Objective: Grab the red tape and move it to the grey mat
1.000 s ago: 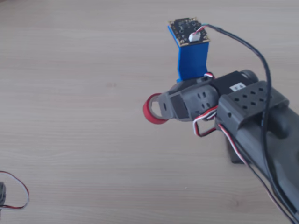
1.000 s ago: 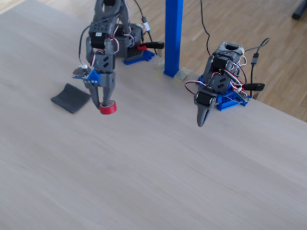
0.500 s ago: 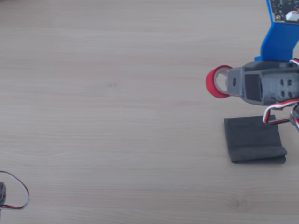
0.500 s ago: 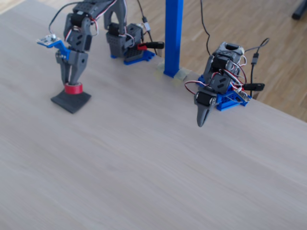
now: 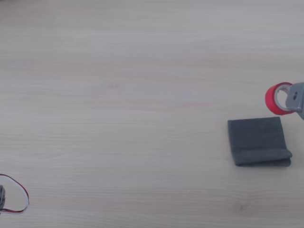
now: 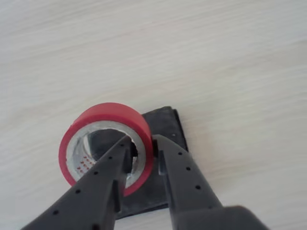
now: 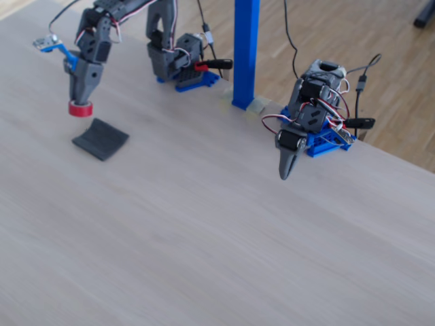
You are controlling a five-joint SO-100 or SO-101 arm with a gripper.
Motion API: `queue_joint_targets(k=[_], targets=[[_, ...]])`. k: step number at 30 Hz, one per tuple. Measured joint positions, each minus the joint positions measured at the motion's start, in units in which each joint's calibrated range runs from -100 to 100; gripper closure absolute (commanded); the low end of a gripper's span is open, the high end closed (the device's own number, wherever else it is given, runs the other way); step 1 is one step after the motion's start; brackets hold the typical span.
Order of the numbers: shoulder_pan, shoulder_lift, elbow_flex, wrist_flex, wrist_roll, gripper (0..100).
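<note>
**Red tape held in the air near the grey mat**

Other view: red tape (image 5: 274, 99) at the right edge, clamped by the gripper (image 5: 290, 100), of which only a grey tip enters the frame. Grey mat (image 5: 259, 141) flat on the pale wooden table (image 5: 123, 95), just below the roll as seen here, folded with a layered lower edge. Red-and-white wire loop (image 5: 18, 197) far off in the lower left corner.

Wrist view: gripper (image 6: 142, 149) pinching the wall of the red tape (image 6: 106, 120), one finger (image 6: 112, 165) inside the whitish core, the other (image 6: 180, 167) outside against the red band. Roll tilted on edge. Grey mat (image 6: 165, 125) behind the roll and fingers, partly hidden by both.

Fixed view: red tape (image 7: 80, 109) hanging in the gripper (image 7: 82, 100), clear of the table (image 7: 204, 217), close above the far corner of the grey mat (image 7: 100, 138); whether over cloth or just beside it, not tellable. Second arm (image 7: 302, 129) well apart on the right, pointing down. Blue post (image 7: 245, 51) between the two arm bases.
</note>
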Motion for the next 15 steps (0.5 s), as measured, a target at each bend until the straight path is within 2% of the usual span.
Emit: queue_joint_targets(k=[15], targets=[[2.6, 10.0, 0.0, -9.2, 2.6, 98]])
